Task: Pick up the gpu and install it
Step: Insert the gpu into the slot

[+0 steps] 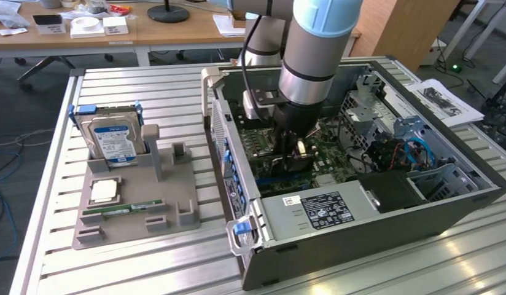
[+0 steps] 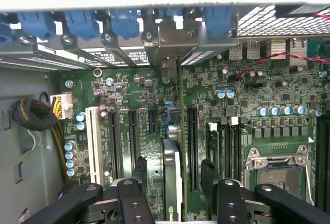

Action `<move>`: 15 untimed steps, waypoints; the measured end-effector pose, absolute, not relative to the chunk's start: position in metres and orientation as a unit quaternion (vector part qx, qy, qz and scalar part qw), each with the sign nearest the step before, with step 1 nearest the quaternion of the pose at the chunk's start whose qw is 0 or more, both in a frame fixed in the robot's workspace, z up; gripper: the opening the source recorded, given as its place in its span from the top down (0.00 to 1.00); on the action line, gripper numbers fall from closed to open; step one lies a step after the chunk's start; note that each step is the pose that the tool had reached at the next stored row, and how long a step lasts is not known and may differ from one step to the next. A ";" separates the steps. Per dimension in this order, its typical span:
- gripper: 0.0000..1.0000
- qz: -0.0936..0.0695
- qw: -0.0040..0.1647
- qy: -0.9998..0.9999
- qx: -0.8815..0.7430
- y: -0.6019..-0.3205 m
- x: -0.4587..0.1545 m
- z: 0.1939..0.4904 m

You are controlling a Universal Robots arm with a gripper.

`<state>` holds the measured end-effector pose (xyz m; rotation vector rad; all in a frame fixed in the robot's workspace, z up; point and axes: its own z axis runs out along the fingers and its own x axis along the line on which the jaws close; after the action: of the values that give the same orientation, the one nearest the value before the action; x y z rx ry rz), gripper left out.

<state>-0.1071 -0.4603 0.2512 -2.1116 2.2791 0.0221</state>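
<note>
Our pincer (image 2: 172,182) stands open astride the gpu (image 2: 172,172) (upright in 1 motherboard (image 2: 247,100) slot); half-seated, it could tilt loose.

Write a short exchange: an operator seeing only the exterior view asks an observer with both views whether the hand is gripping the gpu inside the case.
Operator: From outside I can't judge the grip. Is the hand holding the gpu?
Observer: No. In the wrist view the hand is open; the gpu stands on edge between its fingers, with gaps on both sides.
Operator: Where is its bracket?
Observer: The grey bracket sits at the case's rear wall, among the blue latches.
</note>
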 end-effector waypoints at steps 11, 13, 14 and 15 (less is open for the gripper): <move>0.47 0.007 0.017 0.733 -0.680 -0.460 -0.107 0.254; 0.59 0.007 0.017 0.733 -0.680 -0.460 -0.107 0.254; 0.59 0.007 0.017 0.733 -0.680 -0.460 -0.107 0.254; 0.59 0.007 0.017 0.733 -0.680 -0.460 -0.107 0.254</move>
<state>-0.1071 -0.4603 0.2536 -2.1116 2.2791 0.0221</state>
